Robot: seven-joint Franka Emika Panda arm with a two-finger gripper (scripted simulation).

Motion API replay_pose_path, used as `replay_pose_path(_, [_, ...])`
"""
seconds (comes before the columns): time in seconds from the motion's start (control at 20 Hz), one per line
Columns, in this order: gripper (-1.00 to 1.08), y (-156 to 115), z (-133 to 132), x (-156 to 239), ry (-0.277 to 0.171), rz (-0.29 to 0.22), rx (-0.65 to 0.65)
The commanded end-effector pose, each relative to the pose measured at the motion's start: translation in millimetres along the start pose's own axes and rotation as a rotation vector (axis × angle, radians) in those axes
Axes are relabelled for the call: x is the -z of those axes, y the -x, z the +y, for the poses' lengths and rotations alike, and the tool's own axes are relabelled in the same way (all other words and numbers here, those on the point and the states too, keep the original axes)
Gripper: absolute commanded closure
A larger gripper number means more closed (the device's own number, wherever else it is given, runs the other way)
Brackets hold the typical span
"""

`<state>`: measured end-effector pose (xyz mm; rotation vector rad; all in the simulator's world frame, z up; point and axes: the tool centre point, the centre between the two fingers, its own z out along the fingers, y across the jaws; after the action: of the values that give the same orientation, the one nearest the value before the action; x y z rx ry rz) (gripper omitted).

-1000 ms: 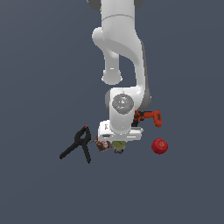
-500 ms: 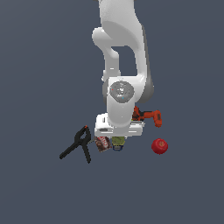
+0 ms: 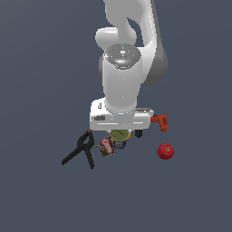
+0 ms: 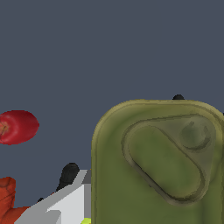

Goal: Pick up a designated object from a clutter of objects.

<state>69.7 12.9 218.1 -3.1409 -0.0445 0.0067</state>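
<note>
The olive-green box-shaped container hangs under my white hand, its dark blue end pointing down, lifted off the floor. In the wrist view its olive top fills much of the picture. My gripper is shut on it; a light grey-white finger shows beside it. The rest of the clutter lies below: the brown-red box, the black spring clamp, the orange-black drill and the red apple. The banana is hidden, and so is the ball, unless a yellow-green sliver in the wrist view is it.
The floor is a plain dark grey surface. In the wrist view the apple and the orange drill lie to one side of the container. My arm's white body blocks the middle of the exterior view.
My hand has risen with the olive-green container in it, away from the box. The box, clamp, drill and apple have stayed where they were.
</note>
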Motion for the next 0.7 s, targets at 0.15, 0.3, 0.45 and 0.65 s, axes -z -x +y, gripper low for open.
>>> replay_pose_path(0.15, [1.08,-5,8,63,0.000,0.004,0.000])
replay_pose_path(0.3, [1.08,-8,12,95,0.000,0.004,0.000])
replay_pose_path(0.45, [1.08,-11,17,126,0.000,0.004,0.000])
replay_pose_path(0.65, [1.08,-14,21,159,0.000,0.004,0.000])
